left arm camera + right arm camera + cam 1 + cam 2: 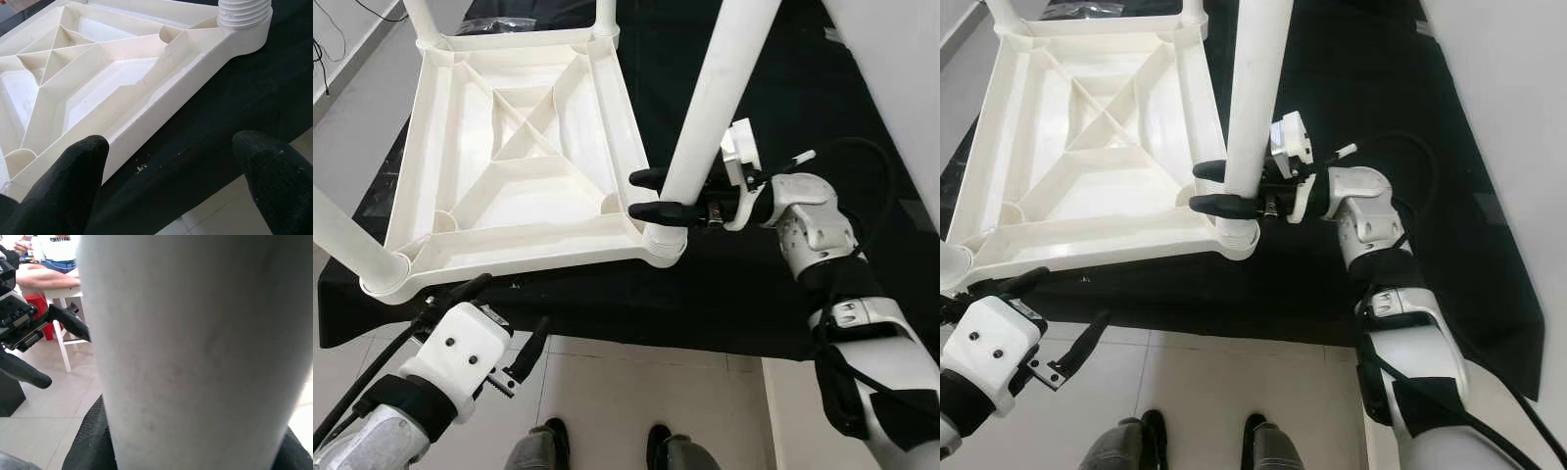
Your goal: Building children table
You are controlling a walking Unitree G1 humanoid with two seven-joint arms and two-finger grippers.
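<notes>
Presently, right gripper (pixel 648 193): fingers clamped around leg (pixel 713 98) just above its socket
left gripper (pixel 509 323): fingers open, empty
tabletop (pixel 524 166): inverted on counter (pixel 734 294), near edge
handling: likely light, stiff, smooth plastic; grip leg low

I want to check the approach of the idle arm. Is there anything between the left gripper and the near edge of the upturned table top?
Nothing visible. The open left gripper hangs just off the table top, with only black cloth between.
</notes>
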